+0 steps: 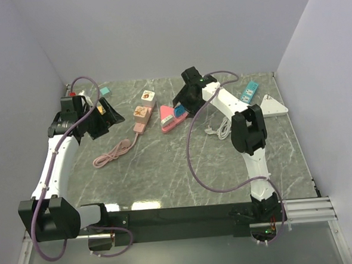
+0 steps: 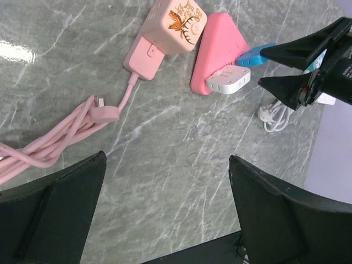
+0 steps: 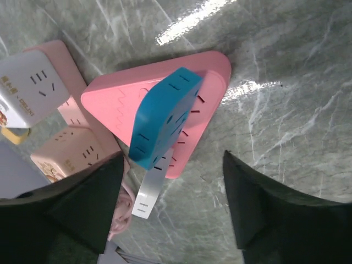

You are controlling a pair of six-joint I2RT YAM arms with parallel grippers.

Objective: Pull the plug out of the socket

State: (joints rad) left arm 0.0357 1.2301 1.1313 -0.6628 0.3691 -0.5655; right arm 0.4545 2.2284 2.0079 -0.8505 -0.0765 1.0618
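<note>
Jaws spread on left gripper (image 2: 166, 158) and right gripper (image 3: 171, 159), both empty; right faces blue plug (image 3: 165, 118).

Extended forward on both arms, tilted downward, spread wide at the left end effector (image 1: 105, 116), parted at the right end effector (image 1: 182, 103).

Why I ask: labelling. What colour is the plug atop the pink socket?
Plug: blue; best in right wrist view.
</note>
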